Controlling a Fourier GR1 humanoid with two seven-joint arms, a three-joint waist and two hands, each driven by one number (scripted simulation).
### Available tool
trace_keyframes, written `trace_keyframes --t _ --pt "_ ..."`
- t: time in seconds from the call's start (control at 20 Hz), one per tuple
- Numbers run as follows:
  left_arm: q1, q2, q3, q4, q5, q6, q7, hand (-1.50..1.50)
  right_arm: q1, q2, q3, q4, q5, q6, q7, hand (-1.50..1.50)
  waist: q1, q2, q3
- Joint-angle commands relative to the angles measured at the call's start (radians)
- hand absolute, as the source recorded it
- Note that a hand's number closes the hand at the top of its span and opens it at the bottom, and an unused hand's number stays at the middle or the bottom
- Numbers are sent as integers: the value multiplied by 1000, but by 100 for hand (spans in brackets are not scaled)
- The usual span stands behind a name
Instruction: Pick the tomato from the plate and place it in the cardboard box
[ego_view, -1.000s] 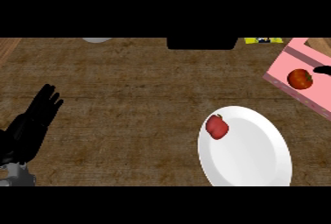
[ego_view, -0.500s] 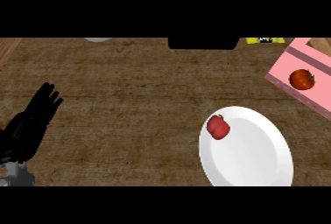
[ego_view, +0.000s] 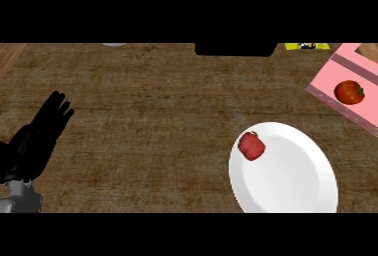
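Left hand (ego_view: 37, 137): rests at the view's left edge, black fingers straight and together, pointing up the counter, holding nothing.
Right hand: shows nowhere in the head view.
Tomato (ego_view: 349, 92): round, red-orange with a dark stem spot, lying inside the pink box at the right edge.
Box (ego_view: 328, 82): pink, tilted, cut off by the right edge, well apart from the left hand.
Plate (ego_view: 291, 175): white, at the lower right, just below the box but not touching it.
Red item (ego_view: 252, 146): darker red, lumpy, sitting on the plate's upper left rim area; what it is cannot be told.
Counter (ego_view: 155, 115): brown, wood-grained.
Dark block (ego_view: 235, 48): at the top edge, middle.
Yellow object (ego_view: 308, 46): just right of the dark block.
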Motion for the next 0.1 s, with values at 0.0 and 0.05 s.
trace_keyframes --t 0.0,0.05 --pt "24 -12 -8 -31 7 -4 7 0 0 -61 6 32 2 27 -14 -150 9 0 0" --pt "-23 -5 -8 -39 -4 23 37 0 26 -50 10 40 5 44 -59 -150 8 3 2"
